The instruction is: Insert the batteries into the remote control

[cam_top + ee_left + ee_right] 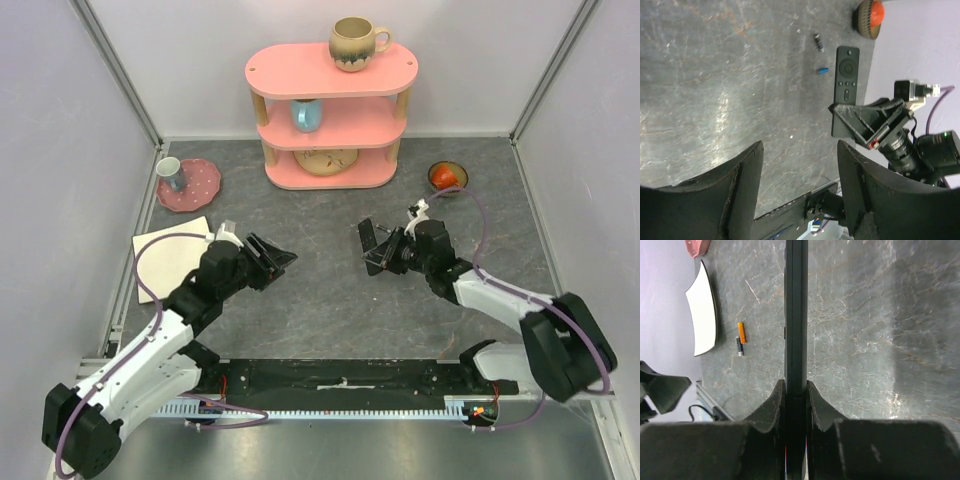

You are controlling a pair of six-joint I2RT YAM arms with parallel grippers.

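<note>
My right gripper [378,250] [795,385] is shut on one end of the remote control [367,238] [796,315], a slim black bar held above the table. In the left wrist view the remote control [846,75] shows its button face toward my left gripper. A blue battery [822,70] and a dark grey battery [818,42] lie on the table beside it. An orange battery [741,332] and a dark grey battery [739,346] lie near the white pad. My left gripper [275,258] [800,147] stands open and empty, facing the remote control from the left.
A pink shelf [330,110] with mugs stands at the back. A pink plate with a cup [200,190] sits back left, a white pad [170,255] near my left arm, and a bowl holding something red [448,177] [869,15] back right. Walls close in both sides.
</note>
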